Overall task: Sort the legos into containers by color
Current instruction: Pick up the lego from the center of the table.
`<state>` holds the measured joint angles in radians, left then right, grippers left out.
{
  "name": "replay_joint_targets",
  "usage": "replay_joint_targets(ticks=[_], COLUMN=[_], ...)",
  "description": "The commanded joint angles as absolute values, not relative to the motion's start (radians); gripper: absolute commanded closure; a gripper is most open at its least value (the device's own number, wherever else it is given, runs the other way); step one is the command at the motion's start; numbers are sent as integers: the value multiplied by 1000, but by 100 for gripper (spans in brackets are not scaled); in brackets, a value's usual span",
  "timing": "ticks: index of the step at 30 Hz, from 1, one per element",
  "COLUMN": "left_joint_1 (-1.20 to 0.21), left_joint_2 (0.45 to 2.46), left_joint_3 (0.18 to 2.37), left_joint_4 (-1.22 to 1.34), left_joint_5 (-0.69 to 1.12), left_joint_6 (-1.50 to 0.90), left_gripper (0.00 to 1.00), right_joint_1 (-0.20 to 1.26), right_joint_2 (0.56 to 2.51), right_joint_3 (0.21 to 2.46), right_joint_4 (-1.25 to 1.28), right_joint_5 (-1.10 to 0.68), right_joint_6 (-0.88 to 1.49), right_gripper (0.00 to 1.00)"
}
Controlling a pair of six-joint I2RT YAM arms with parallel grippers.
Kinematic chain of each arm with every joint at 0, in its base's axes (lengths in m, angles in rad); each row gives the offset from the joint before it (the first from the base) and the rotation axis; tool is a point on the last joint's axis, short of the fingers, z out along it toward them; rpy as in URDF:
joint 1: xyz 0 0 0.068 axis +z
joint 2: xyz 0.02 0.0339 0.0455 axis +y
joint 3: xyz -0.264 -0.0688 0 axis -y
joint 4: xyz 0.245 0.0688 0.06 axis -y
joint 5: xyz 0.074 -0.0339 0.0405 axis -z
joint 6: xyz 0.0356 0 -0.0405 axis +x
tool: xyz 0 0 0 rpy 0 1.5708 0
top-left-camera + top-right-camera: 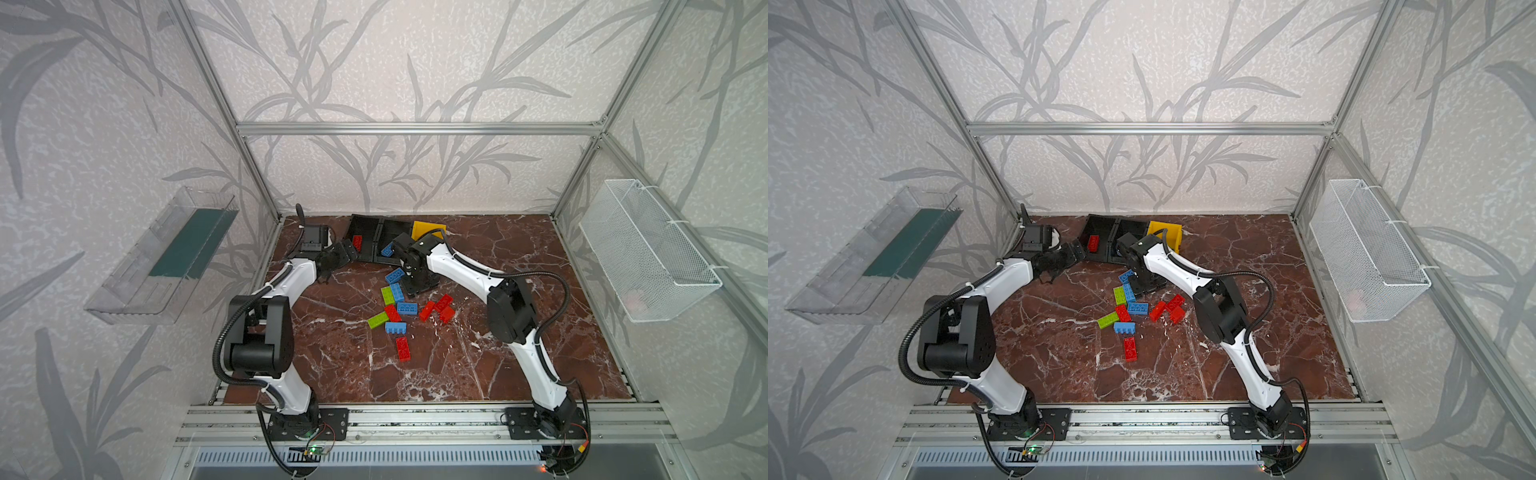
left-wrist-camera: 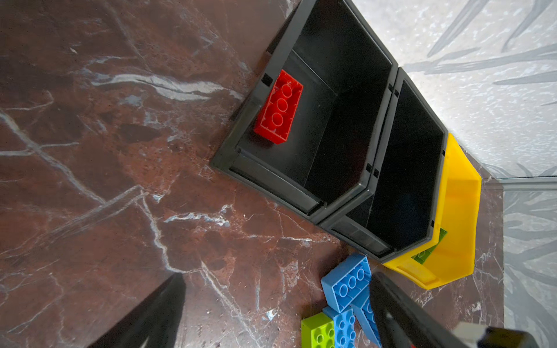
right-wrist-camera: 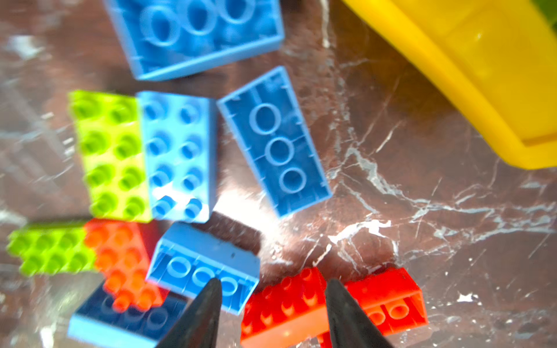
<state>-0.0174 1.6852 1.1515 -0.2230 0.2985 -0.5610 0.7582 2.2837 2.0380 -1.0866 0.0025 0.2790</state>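
Note:
Loose legos lie mid-table in both top views: red ones, blue ones and lime ones. At the back stand two black containers and a yellow one. The left black bin holds a red brick. The yellow bin holds a lime brick. A blue brick shows at the middle bin's front. My left gripper hangs open and empty beside the left bin. My right gripper is open above the pile, over a red brick.
A clear plastic tray hangs on the left wall and a white wire basket on the right wall. Aluminium frame posts stand at the table's corners. The right arm reaches across the pile's right side.

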Motion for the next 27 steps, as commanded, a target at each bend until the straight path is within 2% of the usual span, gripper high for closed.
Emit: replay_joint_targets(ticks=[1,5,11,21,27], left_joint_1=[-14,-14,-14,-14,-14], left_joint_2=[1657,1663,1664,1666,1674], left_joint_3=[1138,1137,1137,1154,1173], left_joint_4=[-218,-215,-228,-282,-303], left_joint_5=[290,296,278,254,242], left_joint_6=[-565,-574,-565,-541,-534], left_gripper=[4,4,4,4,4], right_joint_1=[772,777,789,823,832], right_joint_2=[2228,2219,2242,2349,2411], right_joint_3=[1962,1891,1897,1997,2076], right_joint_4=[-1024,-1028,-1033,-1076,-1115], right_joint_5=[-52,-106,-80,-38,-39], right_joint_6=[109,-71,-232,-329,-344], right_gripper=[41,40,39,40,45])
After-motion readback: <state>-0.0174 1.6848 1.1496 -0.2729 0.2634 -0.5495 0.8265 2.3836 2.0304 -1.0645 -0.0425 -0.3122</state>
